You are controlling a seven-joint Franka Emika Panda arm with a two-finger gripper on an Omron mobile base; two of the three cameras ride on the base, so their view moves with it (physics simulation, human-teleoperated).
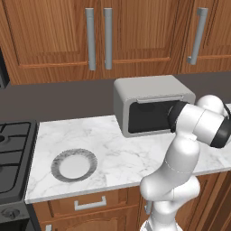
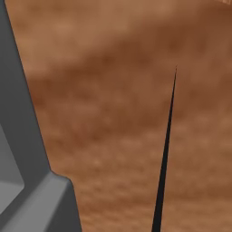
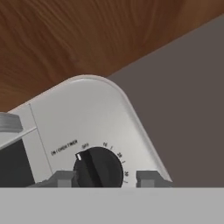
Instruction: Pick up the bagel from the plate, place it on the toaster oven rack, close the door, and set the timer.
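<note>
Astride timer knob (image 3: 98, 168), claw (image 3: 106, 178) fingertips.

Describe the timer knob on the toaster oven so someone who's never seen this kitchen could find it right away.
Find the light-grey toaster oven on the marble counter, under the wooden cabinets. On its right front panel, beside the dark glass door, sits the timer knob. It is round and black with a white pointer mark, ringed by printed minute numbers, unlike the plain grey metal around it.
</note>
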